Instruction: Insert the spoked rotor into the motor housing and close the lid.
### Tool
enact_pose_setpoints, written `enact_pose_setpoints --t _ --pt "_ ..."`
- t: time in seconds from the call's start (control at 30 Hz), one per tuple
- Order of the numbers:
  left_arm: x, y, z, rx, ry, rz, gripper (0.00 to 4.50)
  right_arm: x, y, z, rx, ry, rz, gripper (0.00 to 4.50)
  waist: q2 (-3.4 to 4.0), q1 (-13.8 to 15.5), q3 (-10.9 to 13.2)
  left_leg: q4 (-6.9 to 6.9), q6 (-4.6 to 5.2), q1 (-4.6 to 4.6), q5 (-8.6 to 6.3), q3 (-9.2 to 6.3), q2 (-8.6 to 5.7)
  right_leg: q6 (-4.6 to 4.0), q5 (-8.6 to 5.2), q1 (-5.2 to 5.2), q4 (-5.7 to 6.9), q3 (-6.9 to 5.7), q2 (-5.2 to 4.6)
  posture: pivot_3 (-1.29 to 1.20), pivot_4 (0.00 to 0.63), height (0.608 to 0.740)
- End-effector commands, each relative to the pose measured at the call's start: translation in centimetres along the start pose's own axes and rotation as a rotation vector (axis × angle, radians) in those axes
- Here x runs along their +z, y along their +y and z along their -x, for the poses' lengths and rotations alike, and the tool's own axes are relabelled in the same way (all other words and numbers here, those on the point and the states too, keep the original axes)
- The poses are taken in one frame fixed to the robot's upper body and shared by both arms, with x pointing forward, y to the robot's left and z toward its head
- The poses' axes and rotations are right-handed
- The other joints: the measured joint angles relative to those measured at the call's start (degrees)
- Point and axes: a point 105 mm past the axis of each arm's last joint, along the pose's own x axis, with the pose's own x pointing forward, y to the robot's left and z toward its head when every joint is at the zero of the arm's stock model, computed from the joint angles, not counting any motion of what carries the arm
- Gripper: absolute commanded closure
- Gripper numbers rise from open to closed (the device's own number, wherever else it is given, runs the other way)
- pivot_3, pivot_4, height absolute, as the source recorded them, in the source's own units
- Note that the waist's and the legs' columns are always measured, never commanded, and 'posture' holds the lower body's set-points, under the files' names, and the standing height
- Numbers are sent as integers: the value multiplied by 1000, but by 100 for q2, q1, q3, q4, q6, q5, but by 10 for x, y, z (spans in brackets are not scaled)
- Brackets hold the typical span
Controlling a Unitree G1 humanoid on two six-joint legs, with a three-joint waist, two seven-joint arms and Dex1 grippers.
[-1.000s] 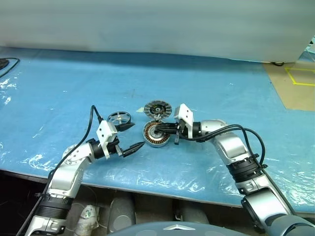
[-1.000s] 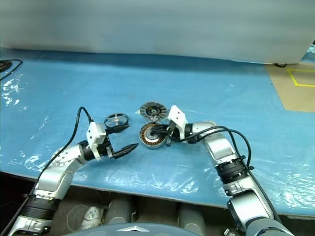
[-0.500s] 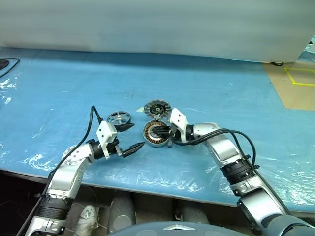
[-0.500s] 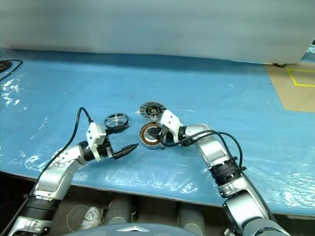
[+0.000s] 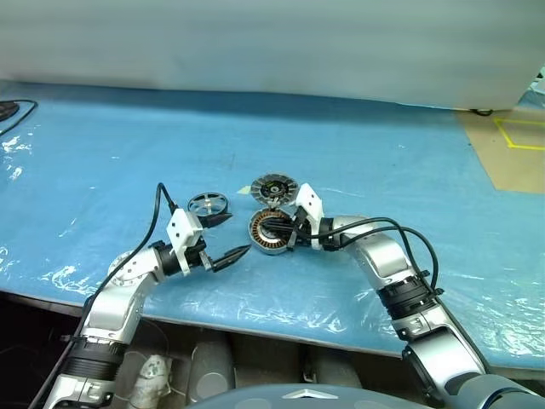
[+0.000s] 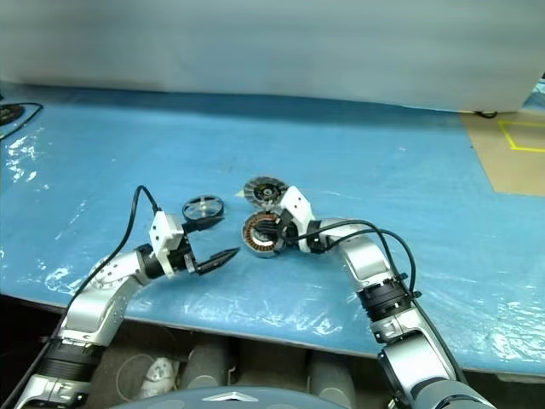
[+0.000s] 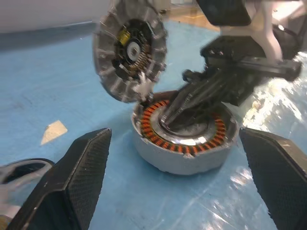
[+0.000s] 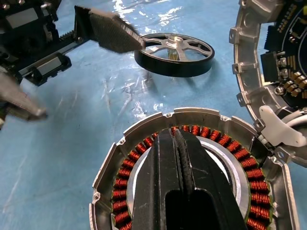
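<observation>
Nothing's really assembled yet: nearest the robot, the left gripper [image 5: 230,239] hangs wide open and empty, while the right gripper [image 8: 178,143] is pinched shut holding nothing, its tips poking down into the hollow middle of the motor housing [image 5: 269,233]. That housing, a grey ring lined with copper-orange windings, sits on the blue table [image 5: 383,153]. Past it, the lid [image 5: 273,188] stands tipped open at its far edge and the black-rimmed spoked rotor [image 5: 207,204] lies flat just to the left, so insertion and closing are both left.

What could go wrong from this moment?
The shut right gripper sits over the motor housing's hollow centre, blocking the way in for the spoked rotor, which lies apart on the table. The lid stands tilted open at the housing's edge; a nudge might drop it shut early.
</observation>
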Motion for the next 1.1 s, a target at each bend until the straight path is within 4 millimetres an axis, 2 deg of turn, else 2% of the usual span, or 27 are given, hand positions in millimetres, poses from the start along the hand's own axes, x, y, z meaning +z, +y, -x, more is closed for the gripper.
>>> enact_pose_setpoints --t 0.03,0.17,0.37,0.53,0.63,0.73,0.87,1.0,1.1 --pt "23 22 2 61 -44 -19 0 4 -7 15 -9 -23 -15 4468 0 0 0 1 0 -2 0 0 0 0 0 0 1 0 0 0 150 740" --pt "32 43 1 101 -3 -38 0 7 -9 23 6 -11 38 4468 0 -7 0 5 -12 0 8 -1 -1 0 0 0 1 2 1 0 150 740" --pt "40 66 10 36 96 -31 0 13 -11 27 -3 -13 84 4468 0 -11 0 4 -19 -11 12 0 0 0 0 -11 0 1 5 0 150 740" --pt "28 90 25 52 235 -57 0 21 -2 21 27 -48 94 4468 0 -6 0 7 -19 -13 12 -1 -2 0 0 -12 0 1 3 0 150 740" --pt "31 105 26 100 237 -43 0 25 1 17 36 -61 98 4468 -2 -4 1 6 -19 -15 12 -1 0 0 0 -13 0 -1 3 0 150 740" --pt "35 110 24 96 240 -32 600 26 0 14 38 -69 104 4500 -3 12 1 7 -19 -20 12 -4 0 0 0 -13 0 -5 1 0 150 740" --pt "38 109 15 59 255 -28 1972 26 -1 10 53 -68 110 4500 -3 5 2 9 -19 -24 12 -4 -5 -1 0 -14 0 -5 -5 0 150 740" --pt "40 103 9 -17 286 -4 1972 26 -1 6 67 -69 116 4500 -3 5 2 8 -20 -24 12 -4 -2 -1 -1 -15 0 -9 -4 0 150 740" --pt "32 105 13 -49 378 -28 1972 29 0 2 82 -75 117 4500 -3 3 2 8 -20 -27 12 -4 -2 -1 -1 -19 0 -9 -4 0 150 740"
